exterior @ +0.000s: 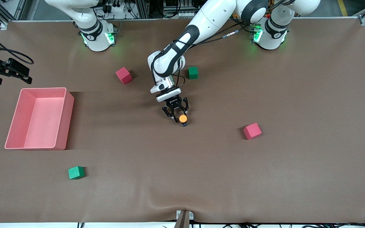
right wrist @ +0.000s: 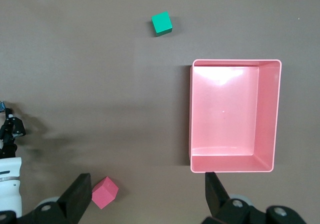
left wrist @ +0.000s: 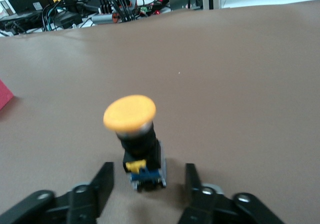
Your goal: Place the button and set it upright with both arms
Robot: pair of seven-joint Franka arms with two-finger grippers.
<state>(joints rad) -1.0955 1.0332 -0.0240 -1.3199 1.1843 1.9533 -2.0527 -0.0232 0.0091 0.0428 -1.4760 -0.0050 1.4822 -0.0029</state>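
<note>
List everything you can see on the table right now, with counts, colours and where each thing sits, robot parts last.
Push-button with round orange cap: one, upright at mid-table, between the left gripper's fingers, untouched.
Red foam cubes: two, one near the right arm's base, one toward the left arm's end.
Green foam cubes: two, one near the bases, one nearest the camera.
Pink plastic bin: one, right arm's end.
Left gripper: open around the button.
Right gripper: open, waiting above the bin's end.

An open pink plastic tray (exterior: 64, 120), two red foam cubes (exterior: 124, 75) (exterior: 252, 131) and two green foam cubes (exterior: 193, 72) (exterior: 76, 172) are seen on the brown surface (exterior: 296, 174).
</note>
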